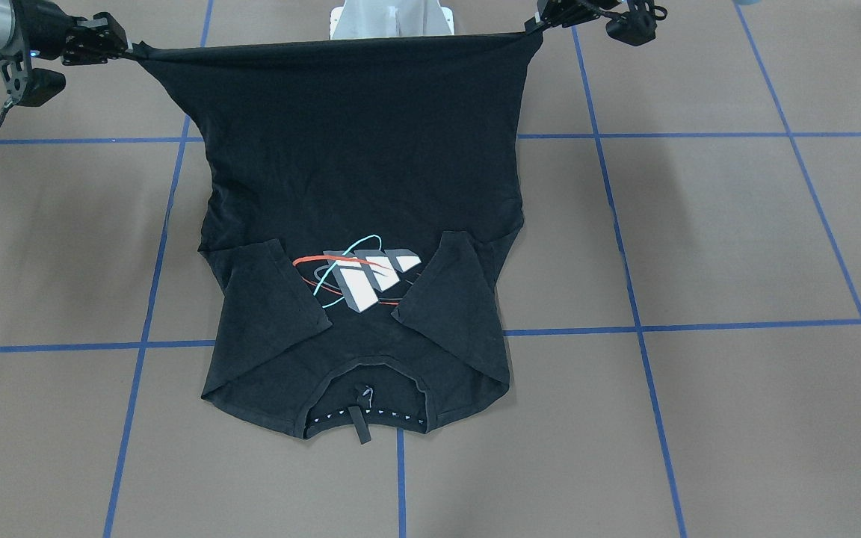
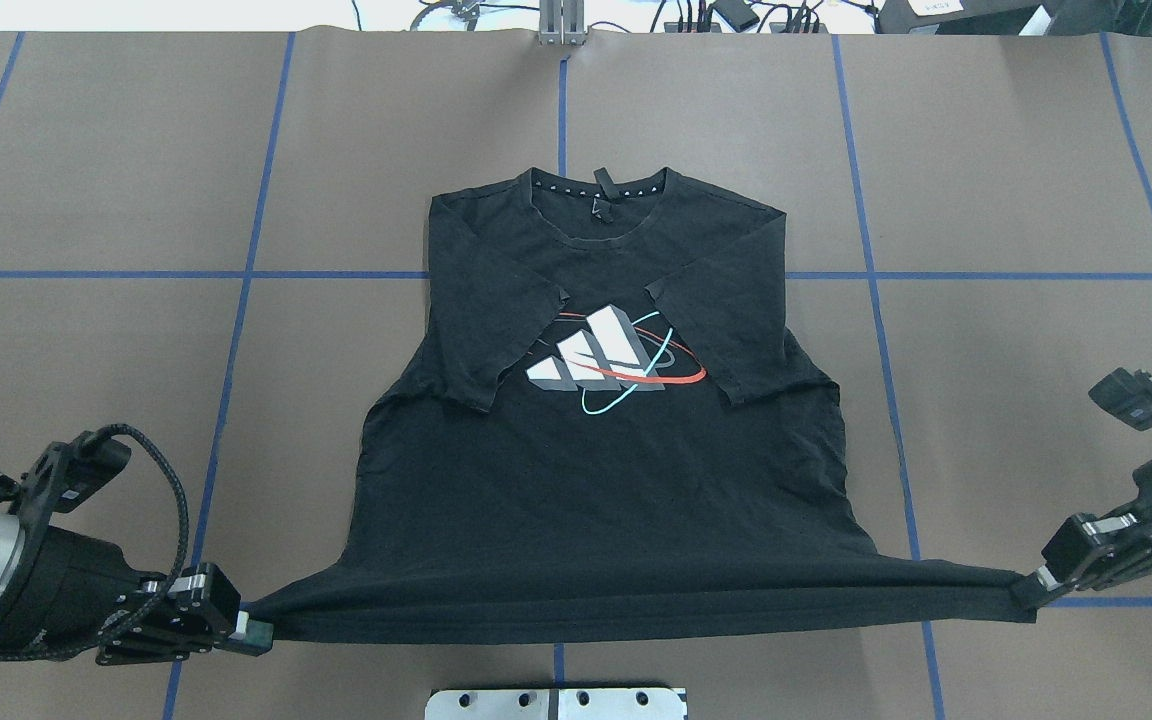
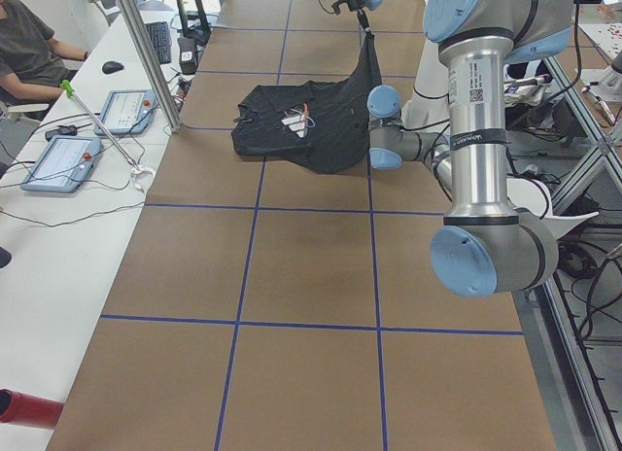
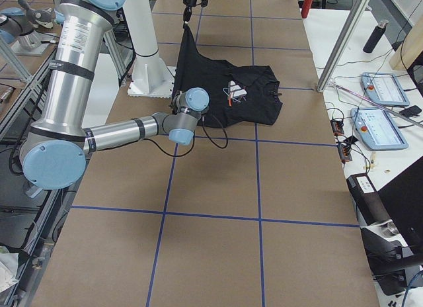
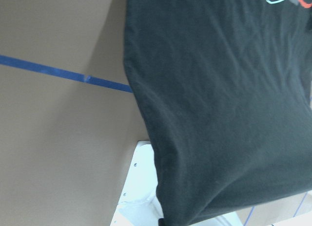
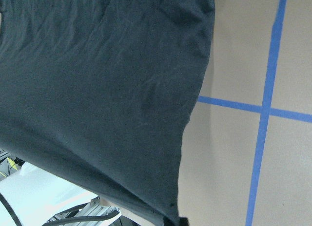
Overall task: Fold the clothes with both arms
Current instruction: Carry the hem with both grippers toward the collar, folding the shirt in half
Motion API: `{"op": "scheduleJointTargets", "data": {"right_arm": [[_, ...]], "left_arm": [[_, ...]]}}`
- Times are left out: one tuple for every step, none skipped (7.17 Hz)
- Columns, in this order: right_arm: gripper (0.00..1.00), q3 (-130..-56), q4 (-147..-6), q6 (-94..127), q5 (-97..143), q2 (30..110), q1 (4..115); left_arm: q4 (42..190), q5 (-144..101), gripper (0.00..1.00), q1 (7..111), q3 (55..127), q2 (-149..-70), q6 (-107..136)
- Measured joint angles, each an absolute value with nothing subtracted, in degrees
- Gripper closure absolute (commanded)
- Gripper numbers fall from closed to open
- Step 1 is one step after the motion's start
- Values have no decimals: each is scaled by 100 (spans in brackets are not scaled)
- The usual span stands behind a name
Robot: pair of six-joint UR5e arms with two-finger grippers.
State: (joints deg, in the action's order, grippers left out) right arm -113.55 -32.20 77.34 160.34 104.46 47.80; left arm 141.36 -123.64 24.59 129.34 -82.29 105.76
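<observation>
In the front view the black T-shirt (image 1: pixel 359 157) lies logo-up on the table (image 1: pixel 699 224), sleeves already folded in; overhead, the left gripper (image 2: pixel 254 633) and right gripper (image 2: pixel 1029 592) each pinch a hem corner taut; the side views show the hem lifted, so folding it toward the collar likely remains.

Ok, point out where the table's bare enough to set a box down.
Bare table lies either side of the shirt, and in a narrower strip between its collar and the far edge. The near edge is crowded: the left end effector and right end effector stretch the hem there, by the base block.
</observation>
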Motion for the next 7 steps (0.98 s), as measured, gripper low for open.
{"op": "scheduleJointTargets", "data": {"right_arm": [[100, -11231, -3230, 7734, 16091, 10266, 5029], [100, -11054, -3240, 7744, 16125, 10032, 5259], [100, -10838, -3253, 7767, 16136, 9761, 5462], [100, -10587, -3268, 7790, 16137, 9472, 5645], [100, -10339, -3274, 7823, 16135, 9205, 5796], [100, -10156, -3277, 7881, 16127, 8987, 5916], [100, -10001, -3278, 7988, 16116, 8751, 6018]], "left_arm": [[14137, -12394, 100, 2725, 12922, -8381, 10574], [14131, -12405, 100, 2989, 12877, -8572, 10574], [14122, -12405, 100, 3221, 12744, -8806, 10573], [14118, -12398, 100, 3439, 12469, -9141, 10573], [14116, -12395, 100, 3670, 12124, -9490, 10571], [14117, -12395, 100, 3907, 11834, -9739, 10557], [14115, -12397, 100, 4136, 11593, -9922, 10468]]}}
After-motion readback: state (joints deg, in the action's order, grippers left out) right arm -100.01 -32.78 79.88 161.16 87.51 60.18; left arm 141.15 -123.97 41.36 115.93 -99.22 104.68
